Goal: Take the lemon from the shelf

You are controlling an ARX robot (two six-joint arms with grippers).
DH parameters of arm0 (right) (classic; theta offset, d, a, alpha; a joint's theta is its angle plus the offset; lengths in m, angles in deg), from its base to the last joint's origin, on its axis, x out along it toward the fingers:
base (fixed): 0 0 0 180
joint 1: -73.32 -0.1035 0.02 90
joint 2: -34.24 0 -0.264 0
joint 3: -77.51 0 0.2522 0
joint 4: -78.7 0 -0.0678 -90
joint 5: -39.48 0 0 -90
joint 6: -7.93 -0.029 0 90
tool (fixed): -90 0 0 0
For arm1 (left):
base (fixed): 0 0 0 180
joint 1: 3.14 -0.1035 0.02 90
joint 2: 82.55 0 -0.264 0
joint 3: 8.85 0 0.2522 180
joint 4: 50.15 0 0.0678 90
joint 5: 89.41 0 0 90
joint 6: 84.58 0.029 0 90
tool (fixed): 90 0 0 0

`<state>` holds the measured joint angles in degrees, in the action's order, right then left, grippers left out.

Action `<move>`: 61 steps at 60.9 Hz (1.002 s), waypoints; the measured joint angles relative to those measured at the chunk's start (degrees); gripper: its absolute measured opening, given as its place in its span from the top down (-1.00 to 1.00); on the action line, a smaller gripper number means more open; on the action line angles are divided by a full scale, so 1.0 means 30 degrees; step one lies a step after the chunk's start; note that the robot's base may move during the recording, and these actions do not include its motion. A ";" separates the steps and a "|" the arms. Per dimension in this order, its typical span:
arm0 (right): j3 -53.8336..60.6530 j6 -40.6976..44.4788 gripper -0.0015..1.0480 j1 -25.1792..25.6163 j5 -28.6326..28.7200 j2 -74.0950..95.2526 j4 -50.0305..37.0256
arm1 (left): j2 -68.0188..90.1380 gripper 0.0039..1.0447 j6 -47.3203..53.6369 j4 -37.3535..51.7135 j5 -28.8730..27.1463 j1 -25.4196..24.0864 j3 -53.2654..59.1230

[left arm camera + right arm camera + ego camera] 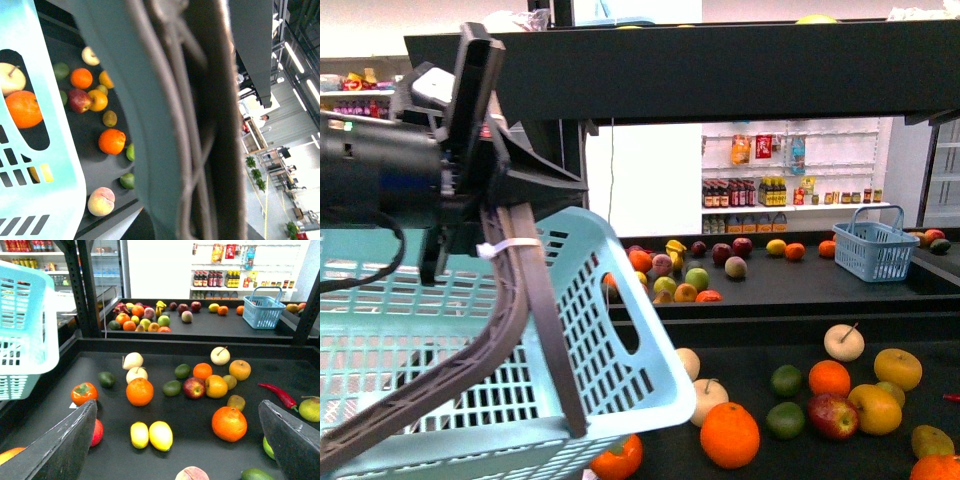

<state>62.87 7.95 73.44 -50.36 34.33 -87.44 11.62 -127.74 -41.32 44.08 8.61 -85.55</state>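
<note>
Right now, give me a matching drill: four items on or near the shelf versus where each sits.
Items:
1 lemons
2 red chili pepper
3 small blue basket
4 large turquoise basket

Places:
a far tray, toward its right
b tilted, up at the left arm
c near tray, far right side
d near tray, side by side, just ahead of the open right pincer

Pairs: 1-d, 2-c, 3-a, 4-b.
</note>
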 joint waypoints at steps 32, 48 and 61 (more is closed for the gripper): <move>0.0000 0.0000 -0.86 0.0000 0.0007 0.0000 0.0000 | 0.1603 0.88 -0.0328 0.0699 -0.0882 0.2732 -0.1515; -0.1275 -0.2135 -0.86 -0.0860 -0.2703 0.2076 0.3752 | 0.1829 0.88 -0.0357 0.0568 -0.1530 0.2914 -0.1574; -0.1588 -0.4430 -0.86 -0.0168 -0.1654 0.7497 0.1260 | 0.1836 0.88 -0.0342 0.0568 -0.1617 0.2900 -0.1581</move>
<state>58.10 -5.34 72.94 -55.32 56.83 -83.66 17.13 -128.77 -39.61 39.22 17.31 -90.29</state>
